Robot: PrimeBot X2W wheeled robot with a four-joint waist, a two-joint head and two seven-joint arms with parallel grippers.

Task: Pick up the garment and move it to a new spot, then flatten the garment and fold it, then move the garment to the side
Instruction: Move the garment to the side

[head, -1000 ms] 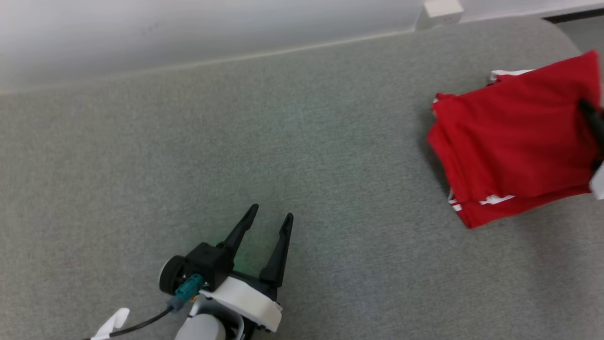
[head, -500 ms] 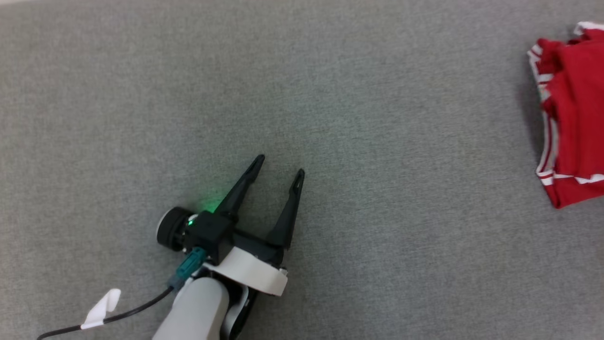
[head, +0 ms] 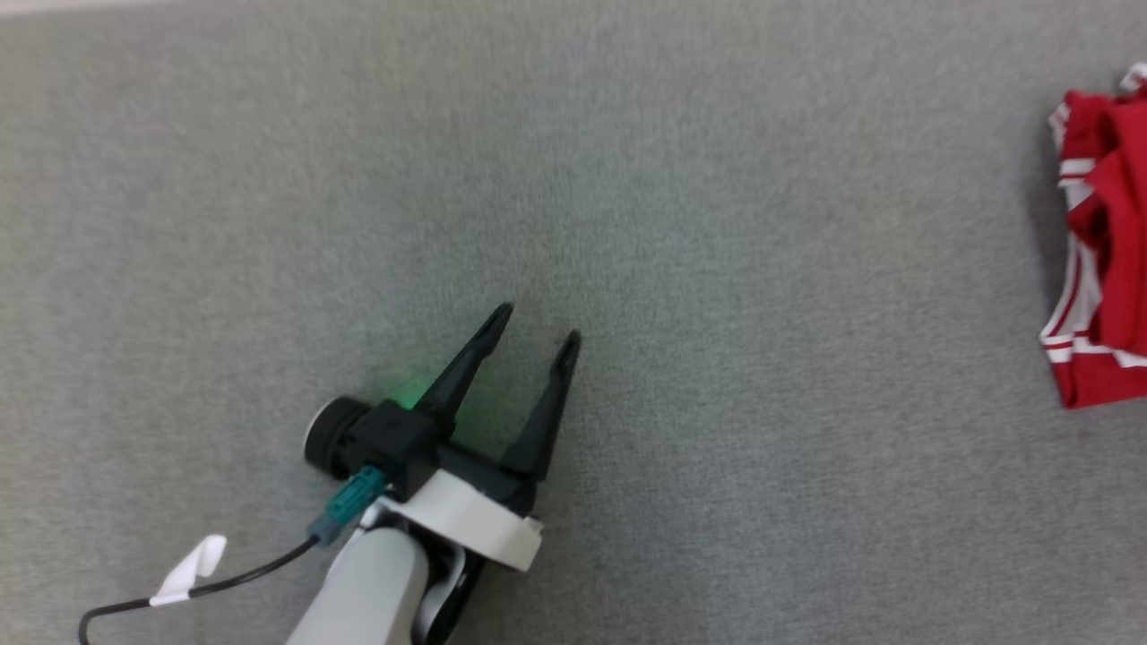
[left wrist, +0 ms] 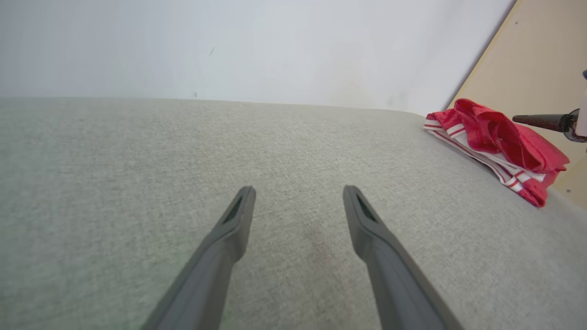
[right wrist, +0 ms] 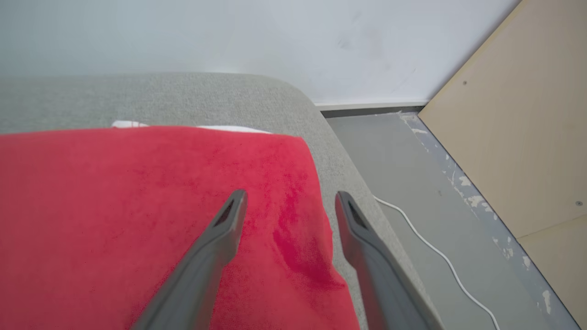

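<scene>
The red garment (head: 1107,260), with white stripes along its edges, lies folded on the grey surface at the head view's right edge. My left gripper (head: 538,324) stands open over bare grey fabric, far left of the garment (left wrist: 497,144), with nothing between its fingers (left wrist: 299,190). My right gripper (right wrist: 291,196) is open just above the garment's (right wrist: 137,215) right-hand edge, close to the surface's rounded corner. Red cloth lies below its fingers, none between them. One of its dark fingers (left wrist: 543,122) pokes in beyond the garment in the left wrist view.
The grey padded surface (head: 681,179) stretches wide around the left gripper. Its rounded edge (right wrist: 335,151) drops to a grey floor with a white cable (right wrist: 435,256). A wooden panel (right wrist: 518,137) and a white wall (right wrist: 275,41) stand behind.
The head camera has turned: the wall has left the picture and the garment has slid to the right edge. The right gripper's finger no longer shows on the garment there. The left gripper stays open.
</scene>
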